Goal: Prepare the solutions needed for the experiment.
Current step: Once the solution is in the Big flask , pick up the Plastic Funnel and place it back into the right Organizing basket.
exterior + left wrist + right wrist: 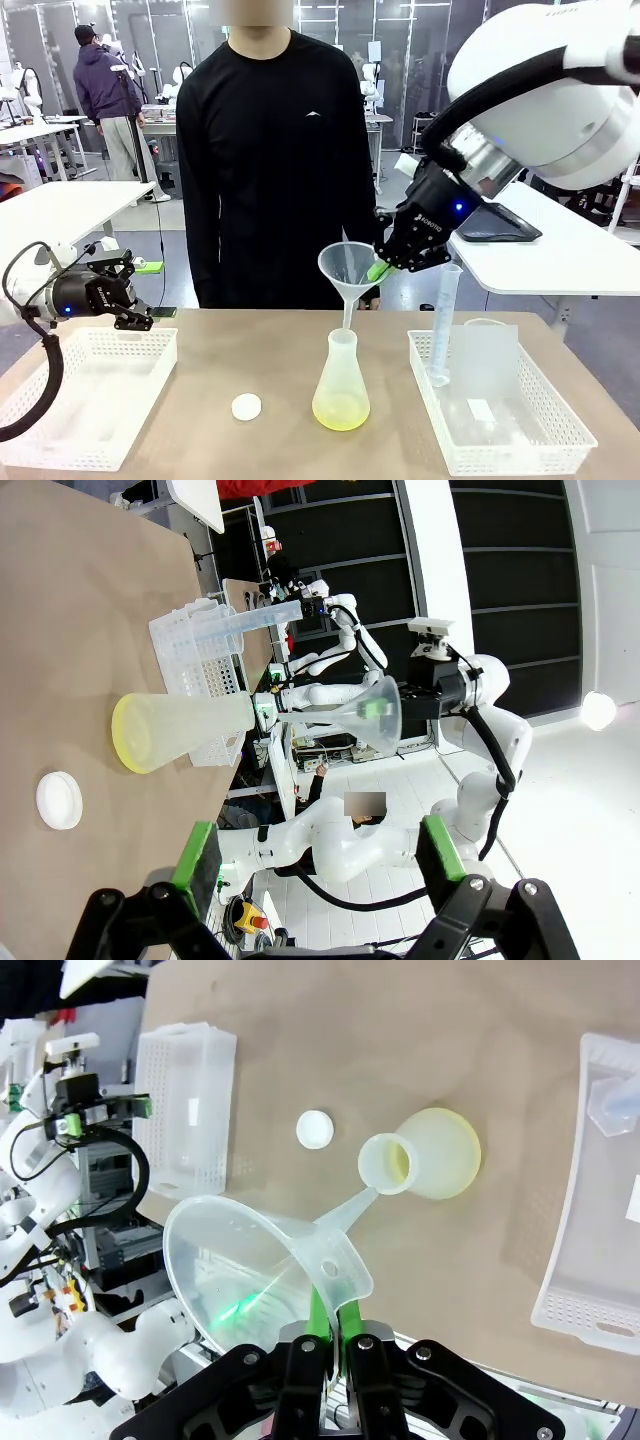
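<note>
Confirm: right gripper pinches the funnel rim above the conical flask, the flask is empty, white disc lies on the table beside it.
No. The conical flask is not empty: the front view shows a shallow yellow-green solution in its base. The rest holds: right gripper pinching the funnel rim above it, white disc on the table beside it.

Between baskets — flask holding solutions, funnel above.
</note>
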`<state>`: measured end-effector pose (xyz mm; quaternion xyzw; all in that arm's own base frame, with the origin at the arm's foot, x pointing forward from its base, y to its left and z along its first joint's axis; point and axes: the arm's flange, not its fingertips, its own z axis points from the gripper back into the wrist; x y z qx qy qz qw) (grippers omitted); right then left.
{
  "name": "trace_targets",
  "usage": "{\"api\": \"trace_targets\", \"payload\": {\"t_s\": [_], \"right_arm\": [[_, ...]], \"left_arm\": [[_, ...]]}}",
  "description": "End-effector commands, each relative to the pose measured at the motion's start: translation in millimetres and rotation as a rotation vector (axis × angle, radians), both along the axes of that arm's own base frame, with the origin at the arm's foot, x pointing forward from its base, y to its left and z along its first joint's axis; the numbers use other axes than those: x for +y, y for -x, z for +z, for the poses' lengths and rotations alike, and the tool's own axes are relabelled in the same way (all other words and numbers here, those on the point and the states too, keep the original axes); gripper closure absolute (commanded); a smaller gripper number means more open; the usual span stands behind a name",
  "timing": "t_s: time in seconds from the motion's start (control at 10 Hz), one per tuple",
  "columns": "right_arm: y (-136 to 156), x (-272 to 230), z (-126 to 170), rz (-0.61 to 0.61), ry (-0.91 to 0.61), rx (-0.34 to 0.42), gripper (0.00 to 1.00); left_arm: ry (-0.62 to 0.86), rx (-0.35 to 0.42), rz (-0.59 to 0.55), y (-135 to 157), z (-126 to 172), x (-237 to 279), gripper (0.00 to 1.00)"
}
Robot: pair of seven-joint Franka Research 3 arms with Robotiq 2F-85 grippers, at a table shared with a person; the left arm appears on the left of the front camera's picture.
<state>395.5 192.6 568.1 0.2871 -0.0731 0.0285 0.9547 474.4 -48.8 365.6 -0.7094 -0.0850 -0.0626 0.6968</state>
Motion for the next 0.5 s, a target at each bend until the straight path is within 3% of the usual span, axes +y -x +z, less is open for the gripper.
{"api": "trace_targets", "payload": {"t_s": [0.0, 0.4], "right_arm": [[11, -6, 6, -0.020, 0.003, -0.019, 1.00], [3, -43, 0, -0.053, 0.034, -0.021, 1.00]], "left_arm": [[0.011, -0.009, 0.008, 1, 3, -2, 0.00], [0.011, -0.009, 0.008, 1, 3, -2, 0.00]]}}
